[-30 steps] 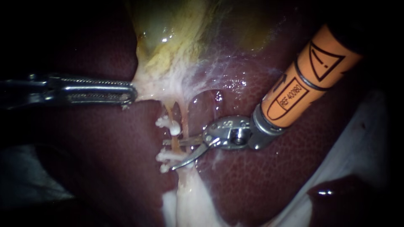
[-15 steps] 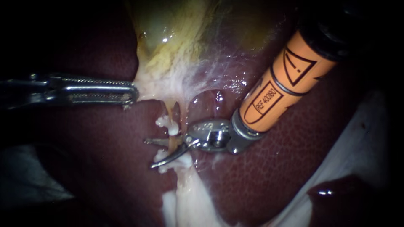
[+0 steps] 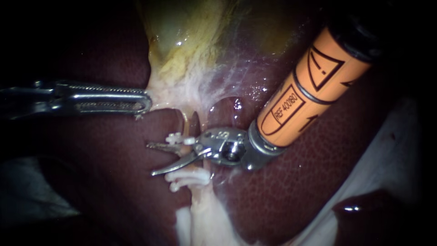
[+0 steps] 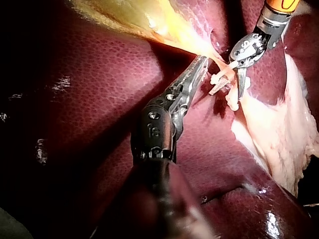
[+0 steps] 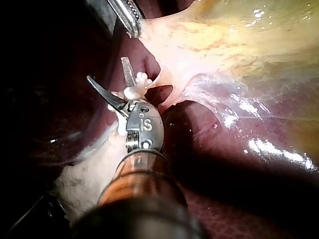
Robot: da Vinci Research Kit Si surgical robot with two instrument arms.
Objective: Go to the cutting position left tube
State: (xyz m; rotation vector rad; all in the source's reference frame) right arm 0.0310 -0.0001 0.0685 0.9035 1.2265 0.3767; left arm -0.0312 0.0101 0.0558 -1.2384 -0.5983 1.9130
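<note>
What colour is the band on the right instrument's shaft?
The band is orange with black lines; the endoscope view shows it best.

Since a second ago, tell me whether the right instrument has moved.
Yes: the right instrument has slid left, its tip now reaching past the white clips.

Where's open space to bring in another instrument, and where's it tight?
Bare liver below the right instrument and beneath the left instrument is free. Crowded where the right's open jaws straddle the tube between the clips, just under the gallbladder held by the left jaws.
</note>
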